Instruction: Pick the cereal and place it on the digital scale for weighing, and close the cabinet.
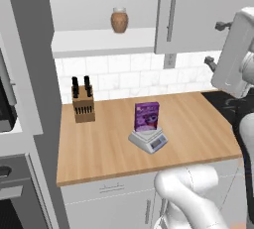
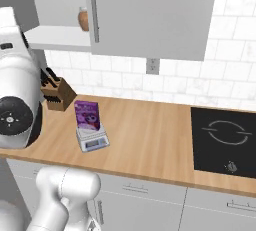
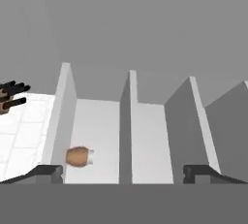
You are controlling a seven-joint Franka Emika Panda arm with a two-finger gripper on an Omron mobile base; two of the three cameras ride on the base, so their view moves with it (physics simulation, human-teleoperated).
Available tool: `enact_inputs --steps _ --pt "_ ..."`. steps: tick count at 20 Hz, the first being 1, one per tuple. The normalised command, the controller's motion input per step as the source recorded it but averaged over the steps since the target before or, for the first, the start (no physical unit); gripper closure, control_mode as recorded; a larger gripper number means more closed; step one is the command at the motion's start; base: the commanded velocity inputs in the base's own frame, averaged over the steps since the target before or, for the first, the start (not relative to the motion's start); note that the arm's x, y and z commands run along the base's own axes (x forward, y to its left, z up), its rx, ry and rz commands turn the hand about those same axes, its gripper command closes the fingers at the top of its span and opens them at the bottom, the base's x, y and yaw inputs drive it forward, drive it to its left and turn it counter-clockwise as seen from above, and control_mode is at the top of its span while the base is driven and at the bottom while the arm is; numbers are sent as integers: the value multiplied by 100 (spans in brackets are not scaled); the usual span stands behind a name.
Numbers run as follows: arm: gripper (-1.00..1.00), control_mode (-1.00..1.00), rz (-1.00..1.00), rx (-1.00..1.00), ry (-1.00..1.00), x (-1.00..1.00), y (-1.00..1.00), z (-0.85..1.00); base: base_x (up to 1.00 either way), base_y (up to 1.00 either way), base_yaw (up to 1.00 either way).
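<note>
The cereal [image 1: 147,116] stands on the digital scale [image 1: 149,141] mid-counter; the gripper [image 3: 123,172], jaws wide and empty, faces straight into the open cabinet [image 3: 130,121], its doors upright

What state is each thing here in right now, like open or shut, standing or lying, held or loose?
cereal: upright on the scale, not held.
scale: flat on the counter, box on it.
cabinet: left side open, shelf showing; right door shut.
jar: upright on the cabinet shelf.
knife block: standing, knives in it.
gripper: open, holding nothing, facing the cabinet.
</note>
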Motion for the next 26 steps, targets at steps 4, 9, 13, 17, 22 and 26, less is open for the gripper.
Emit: enact_inputs --steps 4,9,13,17,22,26 --pt "-100 -100 0 21 -9 -45 100 -98 0 0 0" --pt "-100 -100 0 19 -24 -44 100 -58 0 0 0" --pt "-100 -100 0 8 -9 -75 100 0 0 0 0" --pt "-100 -100 0 0 -7 -59 100 -13 0 0 0" --pt "-100 -100 0 3 -8 -69 81 -11 0 0 0" --pt "-100 -100 -1 0 -8 -65 90 -18 0 0 0"
